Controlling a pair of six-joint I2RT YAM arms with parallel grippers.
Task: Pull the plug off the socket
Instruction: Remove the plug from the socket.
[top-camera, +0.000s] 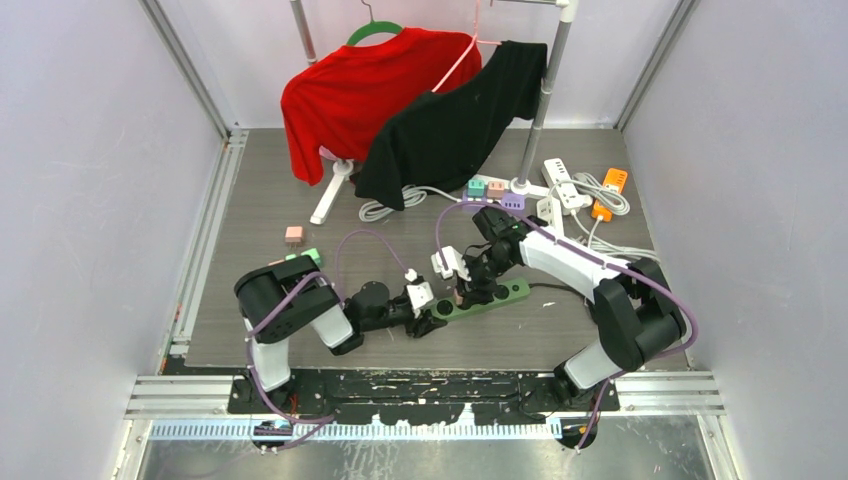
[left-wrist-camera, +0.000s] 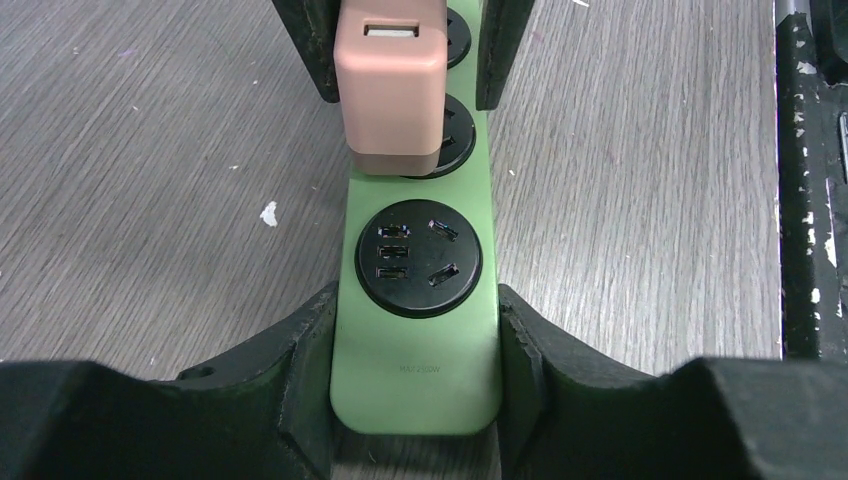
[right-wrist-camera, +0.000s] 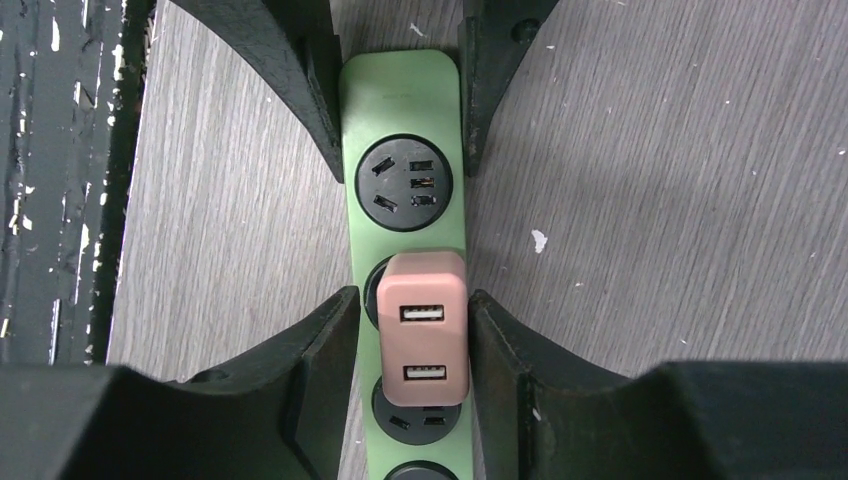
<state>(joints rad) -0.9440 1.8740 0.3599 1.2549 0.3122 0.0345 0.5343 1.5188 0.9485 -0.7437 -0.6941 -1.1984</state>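
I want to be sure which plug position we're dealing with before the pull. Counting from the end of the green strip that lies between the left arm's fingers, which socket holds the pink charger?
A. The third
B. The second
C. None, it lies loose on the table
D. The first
B: in the left wrist view the end socket of the green strip is empty, and the pink charger sits in the next one along.

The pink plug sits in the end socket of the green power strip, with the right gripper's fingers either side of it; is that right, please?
Not quite: the pink plug sits in the second socket from the end of the green power strip; the end socket is empty, as the left wrist view shows. The right gripper does flank it.
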